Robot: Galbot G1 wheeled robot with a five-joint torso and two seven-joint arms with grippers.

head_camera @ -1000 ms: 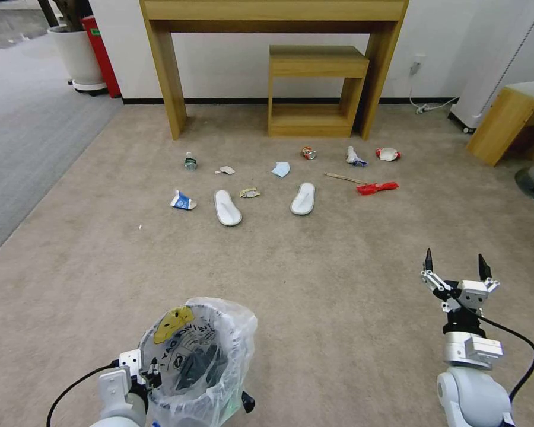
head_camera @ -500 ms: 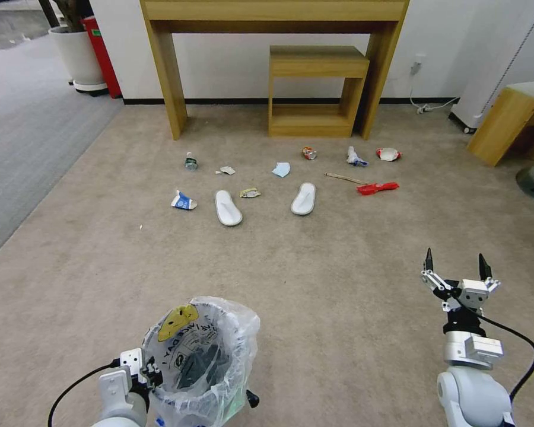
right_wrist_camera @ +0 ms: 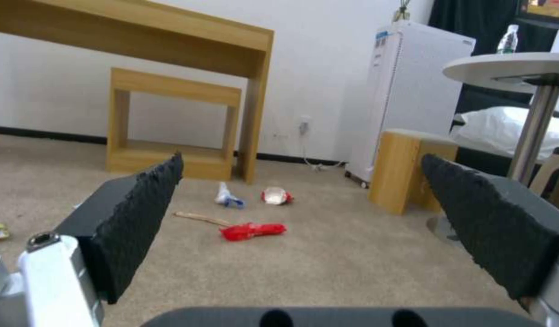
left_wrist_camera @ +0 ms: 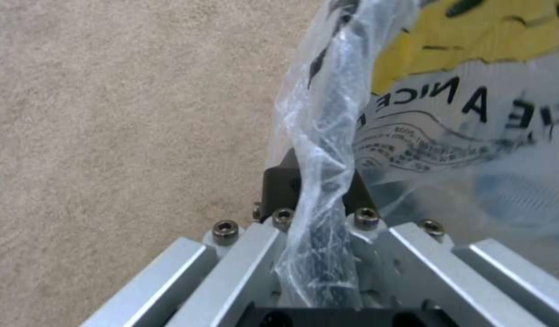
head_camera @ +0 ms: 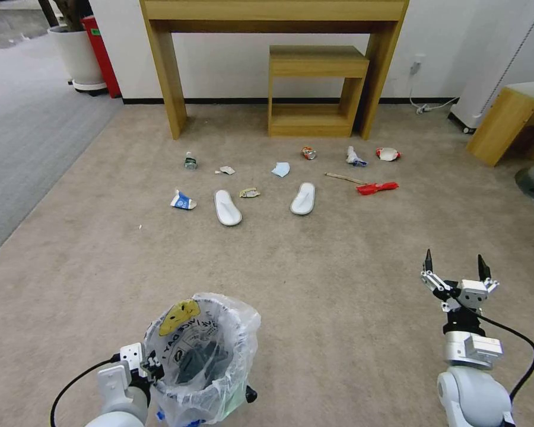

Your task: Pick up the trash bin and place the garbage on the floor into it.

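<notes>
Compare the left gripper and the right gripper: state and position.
The left gripper is shut on the trash bin, clamping its bagged rim; the right gripper is open and holds nothing. In the head view the left sits low by the bin near the robot, while the right hangs out over bare carpet, its fingers pointing toward the red wrapper. Both are well short of the litter.

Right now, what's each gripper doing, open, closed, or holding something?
Left gripper: closed on the rim of the trash bin, pinching the plastic liner with it.
Right gripper: open, holding nothing, above the carpet.
</notes>
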